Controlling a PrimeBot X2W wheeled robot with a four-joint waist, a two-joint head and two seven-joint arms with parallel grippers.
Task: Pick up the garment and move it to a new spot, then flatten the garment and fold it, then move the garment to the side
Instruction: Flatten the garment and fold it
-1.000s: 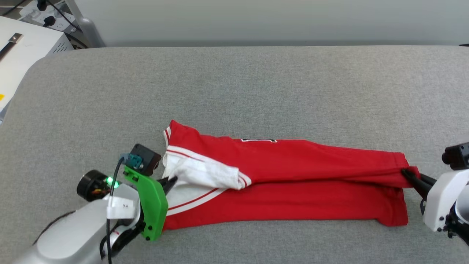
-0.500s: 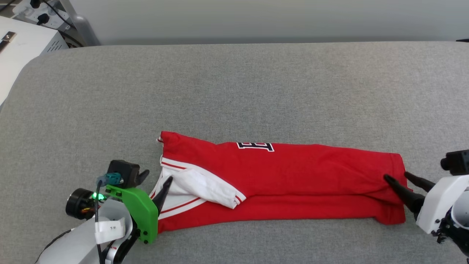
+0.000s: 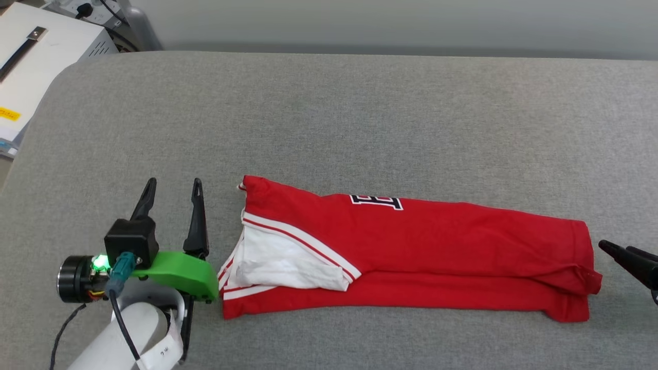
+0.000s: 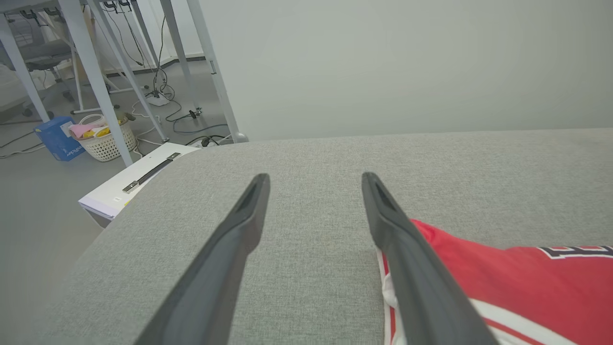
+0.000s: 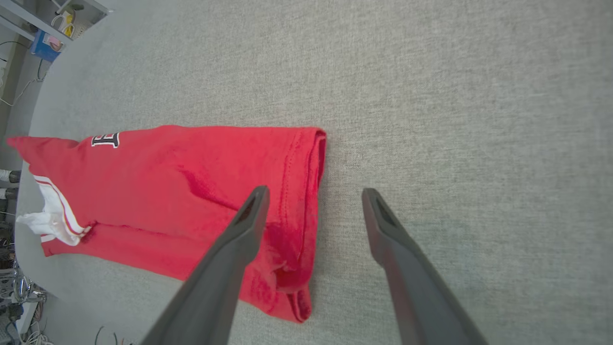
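The shirt lies folded in a long band on the grey pad, its long axis running between the 2 grippers. The left gripper, spread and empty, sits just beside the shirt's sleeve end; the right gripper, also spread and empty, sits just off its hem. The right one is nearer. The print is mostly folded under, and the right gripper's body is cut off.
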